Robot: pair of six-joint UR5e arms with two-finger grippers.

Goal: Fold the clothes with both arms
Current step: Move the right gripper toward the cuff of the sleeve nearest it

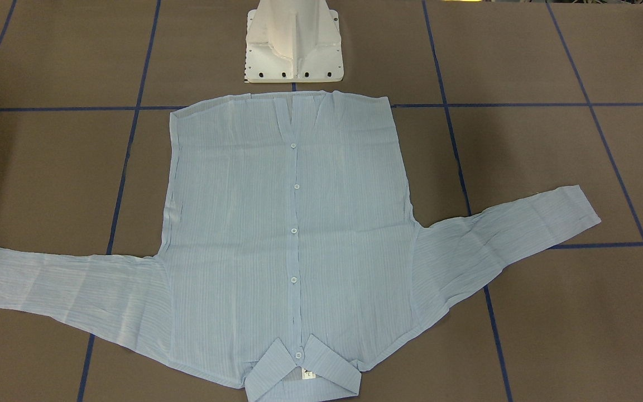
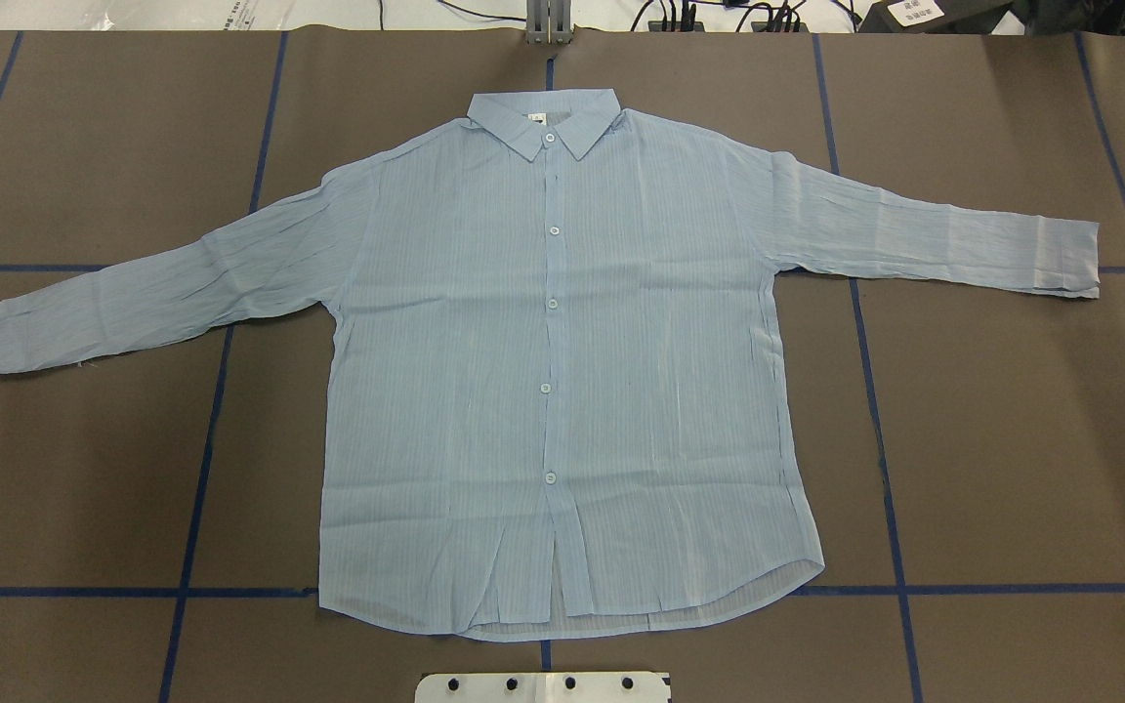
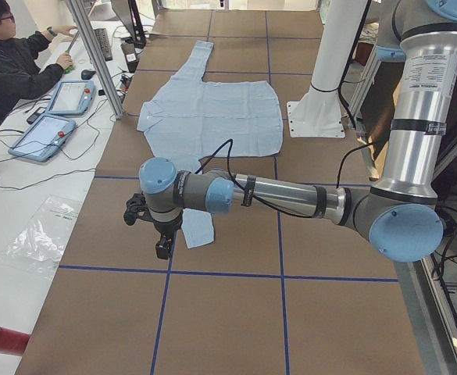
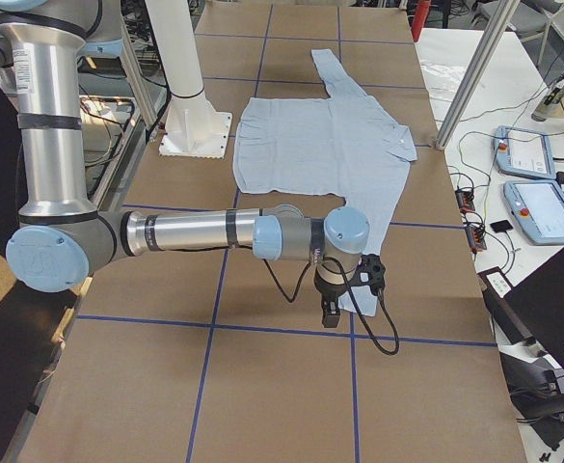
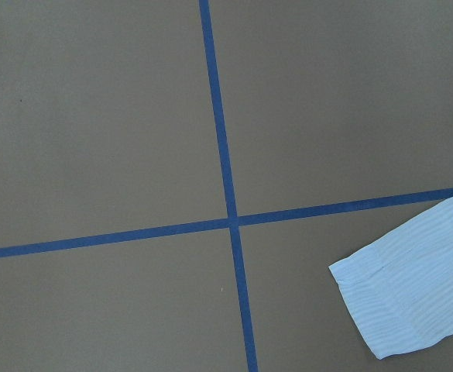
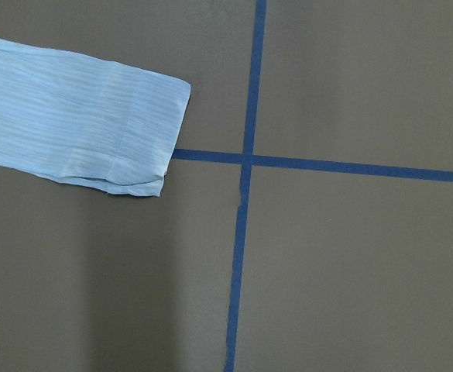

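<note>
While shirt lies flat, left pincer and right pincer, apart or together unclear

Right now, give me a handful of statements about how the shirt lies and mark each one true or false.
1. The blue striped shirt lies spread flat, front up. True.
2. Its collar is the end nearest the white pedestal base. False: the hem is nearest, and the collar lies at the far end.
3. Both sleeves are folded across the chest. False: the sleeve on the robot's left and the sleeve on its right stretch out sideways.
4. The right gripper holds a cuff. False: in the right wrist view that cuff lies free, with nothing on it.
5. The front is buttoned. True.
</note>
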